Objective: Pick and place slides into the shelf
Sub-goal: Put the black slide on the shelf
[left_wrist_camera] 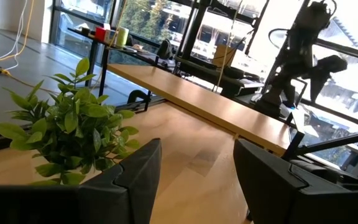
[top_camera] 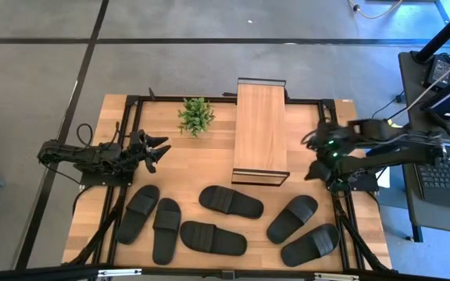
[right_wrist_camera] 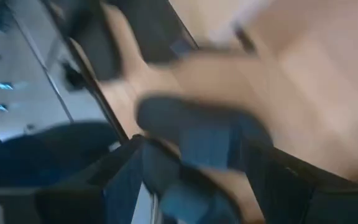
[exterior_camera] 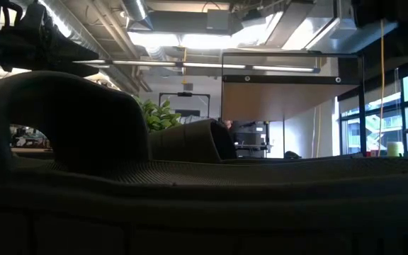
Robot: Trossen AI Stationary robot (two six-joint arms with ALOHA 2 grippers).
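high view: six matte black slides (top_camera: pixel 231 201) lie along the lower counter (top_camera: pixel 209 160), below both arms; left claw (top_camera: pixel 159 151) released, right claw (top_camera: pixel 316 170) unclear.

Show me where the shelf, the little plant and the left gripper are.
Shelf (top_camera: pixel 260 125): high view, on the middle of its light wood top board.
Plant (top_camera: pixel 196 115): high view, on its green leaves.
Left gripper (top_camera: pixel 160 151): high view, midway between its open fingertips, beside the plant.
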